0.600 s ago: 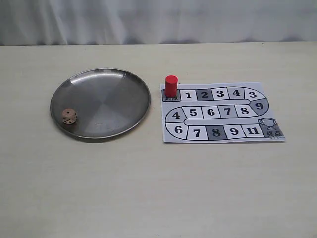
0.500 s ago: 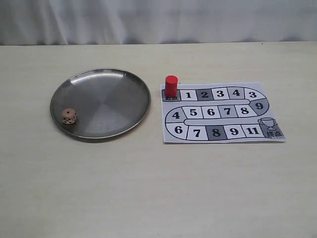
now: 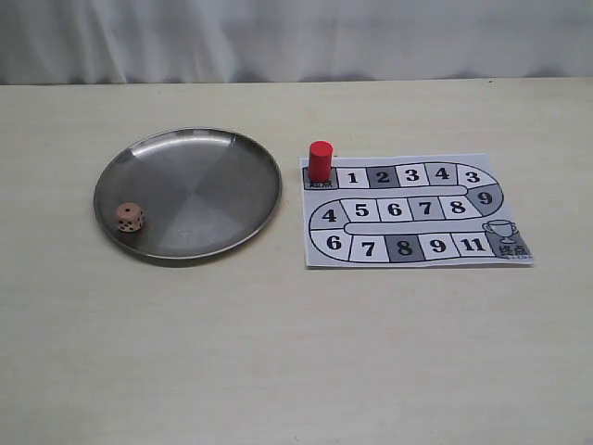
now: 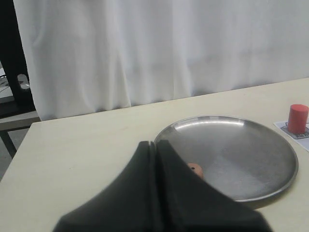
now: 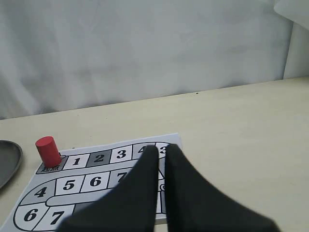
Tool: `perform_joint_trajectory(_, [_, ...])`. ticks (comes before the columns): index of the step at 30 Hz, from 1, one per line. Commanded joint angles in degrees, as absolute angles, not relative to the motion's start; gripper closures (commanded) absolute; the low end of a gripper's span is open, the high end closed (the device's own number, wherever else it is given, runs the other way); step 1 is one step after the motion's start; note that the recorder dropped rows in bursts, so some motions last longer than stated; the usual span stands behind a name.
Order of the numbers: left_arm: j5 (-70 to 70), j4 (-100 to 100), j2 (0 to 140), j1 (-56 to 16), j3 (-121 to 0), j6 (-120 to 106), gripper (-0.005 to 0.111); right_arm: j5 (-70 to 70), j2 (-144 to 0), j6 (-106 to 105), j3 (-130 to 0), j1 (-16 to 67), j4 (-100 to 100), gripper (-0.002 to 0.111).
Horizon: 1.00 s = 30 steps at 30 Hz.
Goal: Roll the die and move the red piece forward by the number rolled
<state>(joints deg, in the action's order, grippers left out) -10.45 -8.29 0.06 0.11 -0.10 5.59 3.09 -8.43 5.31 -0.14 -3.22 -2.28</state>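
Both left hand [image 4: 155,145] and right hand [image 5: 162,149] clenched, empty (wooden die [image 3: 130,217] in round metal dish [image 3: 204,185]).

Table [image 3: 296,371]: pale cream top with a faint wood-like grain, matte, filling most of the exterior view; its far edge runs straight across at 12 o'clock. Behind it a white curtain [image 3: 296,37] hangs in soft vertical folds and closes off the whole backdrop, with a thin dark shadow line where cloth meets tabletop. Light even and diffuse, shadows short and soft. Left wrist view: curtain ends beside a dark vertical panel [image 4: 7,48]; near it a second pale surface edge [image 4: 19,118] on a dark leg [image 4: 7,142], grey floor [image 4: 6,163] just visible past the table corner. Right wrist view: a separate white fold [image 5: 297,43] overlaps the curtain
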Motion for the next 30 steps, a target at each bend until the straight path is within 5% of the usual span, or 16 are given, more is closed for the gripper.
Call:
perform_joint_trajectory(1, [-9.95, -8.29, 0.0, -0.03, 0.0, 5.64, 0.107, 3.28, -8.17, 5.08, 0.0, -3.17, -2.17, 0.104])
perform_joint_trajectory(24, [-9.95, -8.29, 0.0, -0.03, 0.0, 5.64, 0.107, 2.63, -8.17, 5.09, 0.0, -3.17, -2.17, 0.104])
perform_joint_trajectory(30, [-9.95, -8.29, 0.0, -0.03, 0.0, 5.64, 0.107, -11.23, -8.17, 7.6, 0.0, -3.17, -13.37, 0.104])
